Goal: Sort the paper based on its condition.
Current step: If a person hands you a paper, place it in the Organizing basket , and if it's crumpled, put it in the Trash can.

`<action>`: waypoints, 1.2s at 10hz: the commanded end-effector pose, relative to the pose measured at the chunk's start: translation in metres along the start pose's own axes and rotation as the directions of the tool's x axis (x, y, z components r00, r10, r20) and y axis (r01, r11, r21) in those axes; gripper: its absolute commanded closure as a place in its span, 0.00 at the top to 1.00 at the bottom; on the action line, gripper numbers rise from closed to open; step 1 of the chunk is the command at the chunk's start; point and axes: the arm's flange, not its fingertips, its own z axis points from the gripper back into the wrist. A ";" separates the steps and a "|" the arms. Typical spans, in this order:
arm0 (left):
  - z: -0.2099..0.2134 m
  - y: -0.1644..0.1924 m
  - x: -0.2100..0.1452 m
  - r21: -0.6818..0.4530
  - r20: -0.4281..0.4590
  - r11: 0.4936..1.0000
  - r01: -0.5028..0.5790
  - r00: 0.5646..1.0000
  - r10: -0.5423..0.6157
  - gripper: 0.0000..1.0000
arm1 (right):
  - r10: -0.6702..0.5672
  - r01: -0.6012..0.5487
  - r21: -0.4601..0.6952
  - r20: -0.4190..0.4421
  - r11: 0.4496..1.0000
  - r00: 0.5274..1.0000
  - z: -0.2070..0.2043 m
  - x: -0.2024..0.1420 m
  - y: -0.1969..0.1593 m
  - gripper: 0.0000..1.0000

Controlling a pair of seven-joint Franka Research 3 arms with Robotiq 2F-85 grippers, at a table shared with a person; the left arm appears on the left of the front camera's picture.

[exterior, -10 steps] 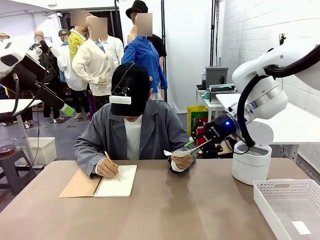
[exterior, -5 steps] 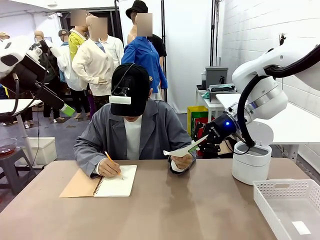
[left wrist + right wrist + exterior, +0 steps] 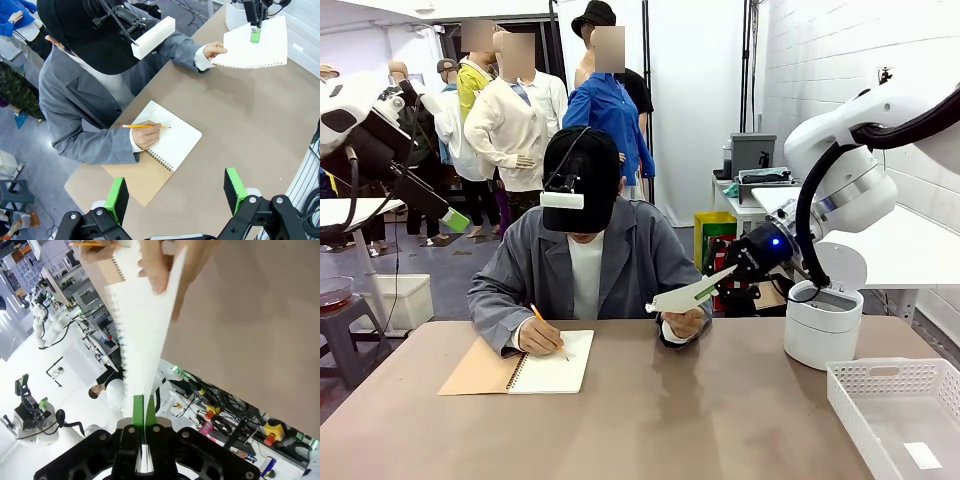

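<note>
Green pads of the left gripper (image 3: 175,192) stand wide apart with nothing between them, high over the brown table (image 3: 240,130). Nearest the robot in the front view, a white basket (image 3: 885,368) sits at 4 o'clock, and the open notebook (image 3: 552,362) lies at 8 o'clock under the person's writing hand (image 3: 535,338). Farther off, just right of centre, the paper (image 3: 685,295) hangs in the air: the right gripper (image 3: 718,281) is clenched on its edge at 2 o'clock, both pads pressed flat against the sheet, while the person's other hand (image 3: 682,322) grips the opposite corner at 7 o'clock
</note>
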 end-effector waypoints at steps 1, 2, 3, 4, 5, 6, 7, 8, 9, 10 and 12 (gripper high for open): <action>0.000 0.000 0.000 -0.011 -0.002 1.000 -0.006 1.000 0.006 1.00 | 0.067 -0.068 -0.030 -0.009 0.997 0.998 0.001 -0.030 0.005 0.00; 0.000 0.000 0.000 -0.011 -0.002 1.000 -0.006 1.000 0.006 1.00 | 0.092 -0.093 -0.043 -0.019 0.995 0.996 0.004 -0.044 0.008 0.00; 0.000 0.000 0.000 -0.011 -0.002 1.000 -0.006 1.000 0.006 1.00 | 0.115 -0.115 -0.064 -0.002 0.991 0.993 0.009 -0.056 0.011 0.00; 0.000 0.000 0.000 -0.011 -0.002 1.000 -0.006 1.000 0.006 1.00 | 0.169 -0.169 -0.076 0.004 0.983 0.986 0.014 -0.075 0.015 0.00; 0.000 0.000 0.000 -0.011 -0.002 1.000 -0.006 1.000 0.006 1.00 | 0.228 -0.224 -0.138 0.011 0.965 0.974 0.020 -0.098 0.020 0.00; 0.000 0.000 0.000 -0.011 -0.002 1.000 -0.006 1.000 0.006 1.00 | 0.300 -0.286 -0.213 0.033 0.934 0.953 0.026 -0.122 0.023 0.00; 0.000 0.000 0.000 -0.011 -0.002 1.000 -0.006 1.000 0.006 1.00 | 0.418 -0.376 -0.334 0.062 0.864 0.906 0.036 -0.152 0.024 0.00; 0.000 0.000 0.000 -0.011 -0.002 1.000 -0.006 1.000 0.006 1.00 | 0.512 -0.437 -0.411 0.089 0.800 0.854 0.045 -0.174 0.024 0.00; 0.000 0.000 0.000 -0.011 -0.002 1.000 -0.006 1.000 0.006 1.00 | 0.570 -0.466 -0.458 0.113 0.757 0.814 0.054 -0.193 0.023 0.00; 0.000 0.000 0.000 -0.011 -0.002 1.000 -0.006 1.000 0.006 1.00 | 0.608 -0.480 -0.497 0.128 0.723 0.784 0.060 -0.207 0.023 0.00; 0.000 0.000 0.000 -0.011 -0.002 1.000 -0.006 1.000 0.006 1.00 | 0.691 -0.472 -0.626 0.151 0.621 0.707 0.074 -0.231 0.020 0.00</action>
